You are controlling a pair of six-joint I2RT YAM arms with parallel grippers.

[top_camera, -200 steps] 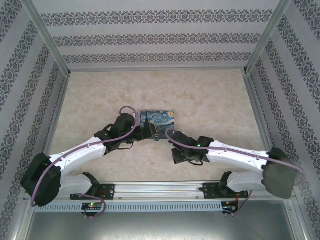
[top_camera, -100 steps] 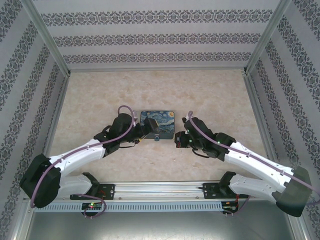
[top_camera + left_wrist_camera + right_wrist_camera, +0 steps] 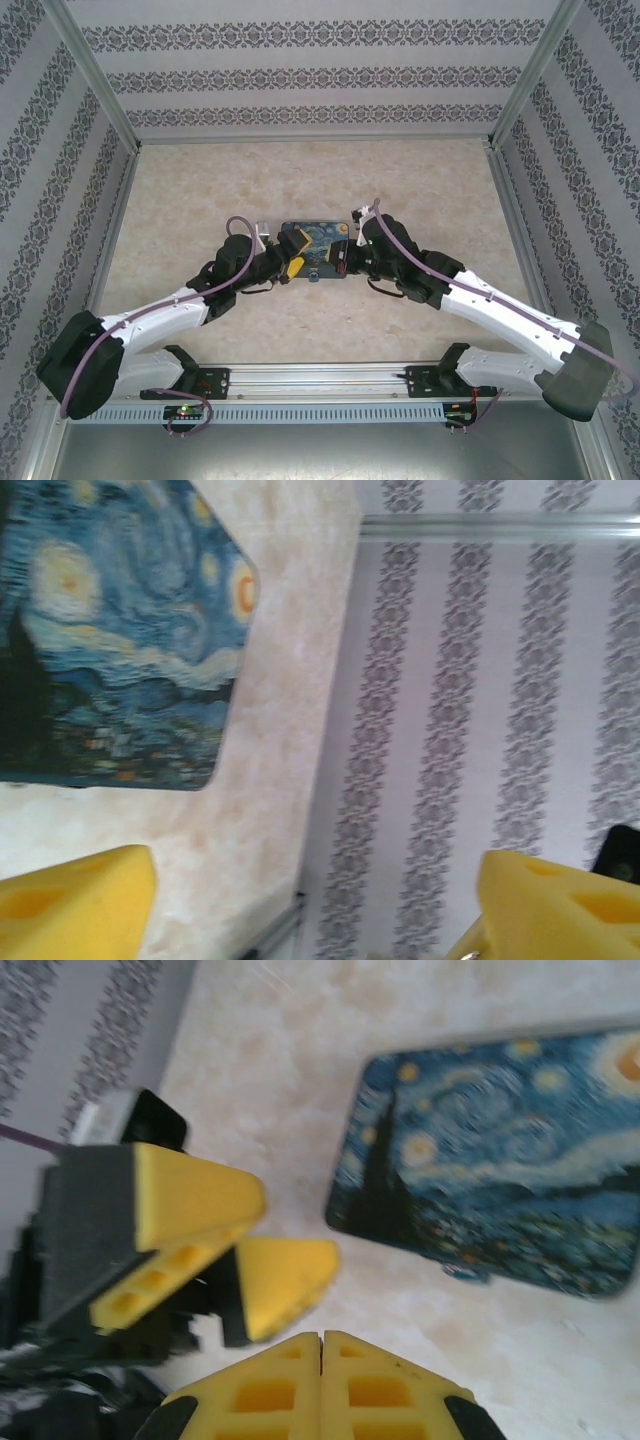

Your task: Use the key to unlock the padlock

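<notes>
The left hand (image 3: 316,885) stands spread wide just beside the Starry Night case (image 3: 120,630) on the surface (image 3: 420,190). The right hand (image 3: 320,1380) has its yellow fingers pressed together. The padlock (image 3: 313,277), small and blurred, sits at the case's near edge, between the two hands.

The table (image 3: 430,190) is bare far of the case (image 3: 318,238), and to the left and right of it, out to the walls (image 3: 320,90). A gripper could pass freely there. The near side is crowded. The left gripper (image 3: 288,263), fingers spread, stands just beside the case's near left corner. The right gripper (image 3: 320,1348), fingers pressed together, is close at the case's right end. Between them is a narrow gap, where the padlock (image 3: 313,277) sits at the case's near edge. Both arms slant across the near table.
</notes>
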